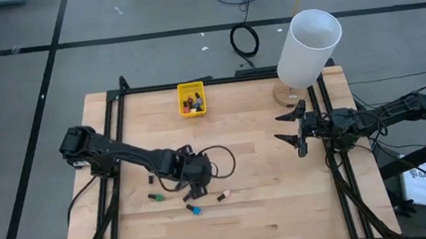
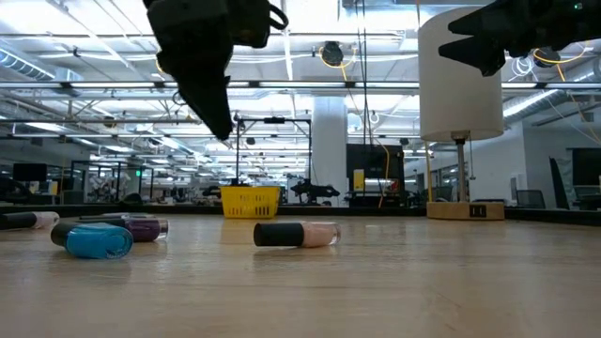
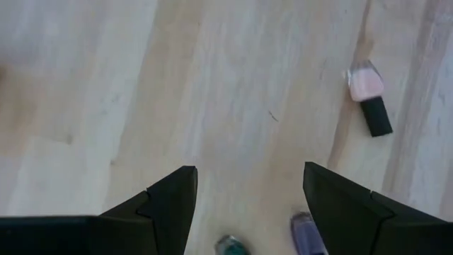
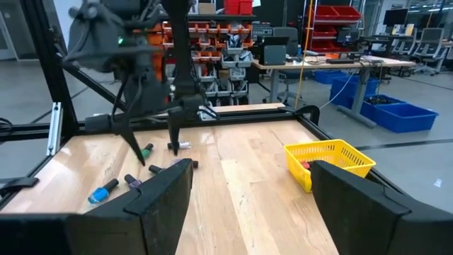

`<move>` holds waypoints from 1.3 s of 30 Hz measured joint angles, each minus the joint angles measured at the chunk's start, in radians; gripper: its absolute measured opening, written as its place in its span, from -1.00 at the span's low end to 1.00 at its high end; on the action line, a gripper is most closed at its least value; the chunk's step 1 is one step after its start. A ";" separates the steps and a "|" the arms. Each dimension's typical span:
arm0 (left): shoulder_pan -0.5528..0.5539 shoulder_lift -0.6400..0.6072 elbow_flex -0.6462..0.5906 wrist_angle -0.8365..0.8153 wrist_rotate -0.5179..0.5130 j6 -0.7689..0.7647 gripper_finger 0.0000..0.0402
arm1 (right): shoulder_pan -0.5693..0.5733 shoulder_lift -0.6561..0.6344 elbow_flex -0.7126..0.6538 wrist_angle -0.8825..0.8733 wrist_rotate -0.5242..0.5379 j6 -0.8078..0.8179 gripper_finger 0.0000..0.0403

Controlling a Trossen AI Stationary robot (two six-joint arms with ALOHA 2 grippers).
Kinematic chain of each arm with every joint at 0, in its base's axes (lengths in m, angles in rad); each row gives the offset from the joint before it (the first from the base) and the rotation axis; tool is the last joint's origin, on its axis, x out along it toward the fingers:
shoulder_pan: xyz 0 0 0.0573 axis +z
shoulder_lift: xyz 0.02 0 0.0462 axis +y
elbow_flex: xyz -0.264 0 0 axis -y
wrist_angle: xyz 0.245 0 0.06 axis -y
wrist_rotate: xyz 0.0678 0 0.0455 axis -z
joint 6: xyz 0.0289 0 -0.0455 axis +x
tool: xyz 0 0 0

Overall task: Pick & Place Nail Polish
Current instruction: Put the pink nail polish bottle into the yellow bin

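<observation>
The left tool (image 1: 195, 187) hangs low over the middle of the wooden table (image 1: 271, 201), fingers spread apart and gripping nothing; the left wrist view looks straight down between its two dark fingers (image 3: 166, 205) at bare wood. Just past those fingertips lie a purple nail polish bottle (image 3: 306, 234) and a green-blue one (image 3: 230, 246), both on their sides. A little farther off rests the beige bottle (image 3: 369, 95) with its black cap, also flat on the table.

From above, the loose bottles sit in a small scatter near the front of the table: a green one (image 1: 157, 197) to the left of the tool, a blue one (image 1: 194, 210) just in front of it, and the beige one (image 1: 223, 195) to its right. The table-level view shows the blue bottle (image 2: 94, 239) and the beige bottle (image 2: 296, 235) lying on their sides, well apart.

More bottles already sit inside the yellow bin (image 1: 190, 99) at the back of the table.

The right tool (image 1: 294, 129) waits above the table's right side, jaws wide and empty, beside the white lamp (image 1: 309, 48) at the back right corner.
</observation>
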 joint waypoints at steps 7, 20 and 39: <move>-0.041 0.083 0.000 0.012 0.047 -0.043 0.25 | 0.000 0.001 0.000 0.019 0.000 0.006 0.36; -0.116 0.254 0.132 0.172 0.108 -0.139 0.25 | 0.000 0.009 0.000 0.096 0.002 0.020 0.36; -0.111 0.401 0.272 0.059 0.033 -0.254 0.25 | 0.000 0.078 0.000 0.145 0.002 0.046 0.36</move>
